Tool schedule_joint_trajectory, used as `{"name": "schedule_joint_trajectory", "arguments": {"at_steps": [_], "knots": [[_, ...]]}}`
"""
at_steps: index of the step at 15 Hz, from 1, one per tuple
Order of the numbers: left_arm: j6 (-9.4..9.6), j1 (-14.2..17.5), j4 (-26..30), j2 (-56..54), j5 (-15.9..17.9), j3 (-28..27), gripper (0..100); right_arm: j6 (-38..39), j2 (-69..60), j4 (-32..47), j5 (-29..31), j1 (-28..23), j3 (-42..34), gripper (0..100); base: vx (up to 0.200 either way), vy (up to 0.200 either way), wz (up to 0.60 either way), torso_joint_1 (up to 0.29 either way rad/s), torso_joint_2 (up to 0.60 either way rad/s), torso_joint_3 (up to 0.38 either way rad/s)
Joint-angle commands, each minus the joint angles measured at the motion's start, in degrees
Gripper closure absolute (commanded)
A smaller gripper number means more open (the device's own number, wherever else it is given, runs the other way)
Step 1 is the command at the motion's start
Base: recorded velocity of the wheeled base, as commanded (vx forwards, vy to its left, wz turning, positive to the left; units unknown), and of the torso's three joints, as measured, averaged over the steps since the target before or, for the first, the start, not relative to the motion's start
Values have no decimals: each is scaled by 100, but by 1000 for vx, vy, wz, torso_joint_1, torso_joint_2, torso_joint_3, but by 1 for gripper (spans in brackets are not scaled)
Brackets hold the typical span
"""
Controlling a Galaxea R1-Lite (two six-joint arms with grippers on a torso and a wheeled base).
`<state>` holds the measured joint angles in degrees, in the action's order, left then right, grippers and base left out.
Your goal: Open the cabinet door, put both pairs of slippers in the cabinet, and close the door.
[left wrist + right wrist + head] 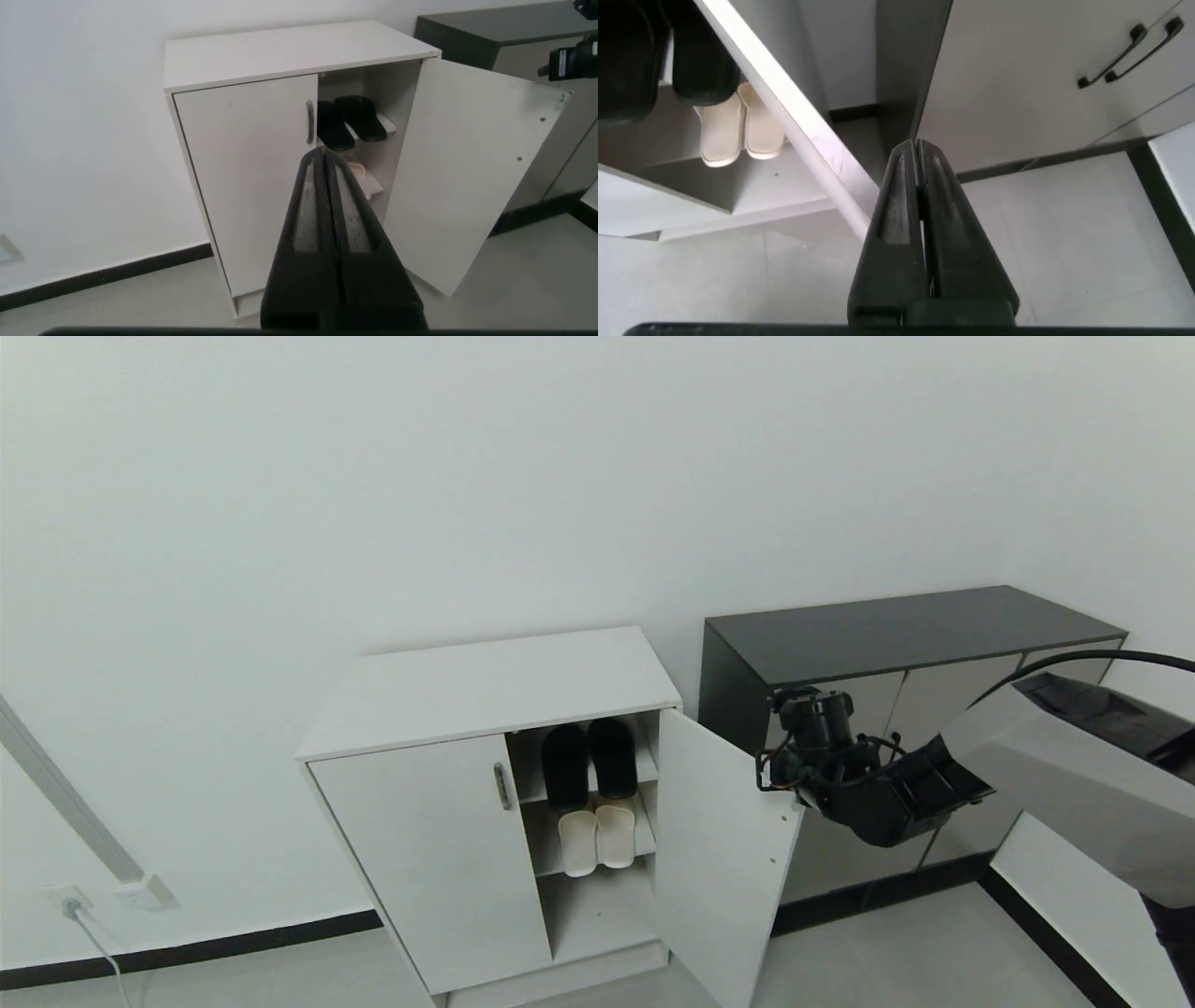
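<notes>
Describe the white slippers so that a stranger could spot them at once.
Find the white cabinet against the wall, left of the dark-topped cabinet; its right door stands open. Inside, look at the shelf just below the black slippers. The white slippers sit side by side there, the only pale footwear in the cabinet.

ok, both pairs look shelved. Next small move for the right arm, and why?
Probably push the open door shut with the right hand. The black slippers and white slippers already sit on shelves inside, and the closed hand is by the door's free edge.
</notes>
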<state>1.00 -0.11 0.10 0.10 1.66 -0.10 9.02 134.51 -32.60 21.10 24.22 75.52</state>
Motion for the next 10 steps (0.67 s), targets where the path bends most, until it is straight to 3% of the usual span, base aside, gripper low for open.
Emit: {"name": "schedule_joint_trajectory", "arguments": {"at_steps": [1,10], "knots": [[-3,2,-1,-1,1,1,100,21,58,-1,-10,4,7,100,0,0,0,0,0,0],[-3,2,-1,-1,1,1,100,30,40,52,-10,162,-134,100,0,0,0,0,0,0]]}}
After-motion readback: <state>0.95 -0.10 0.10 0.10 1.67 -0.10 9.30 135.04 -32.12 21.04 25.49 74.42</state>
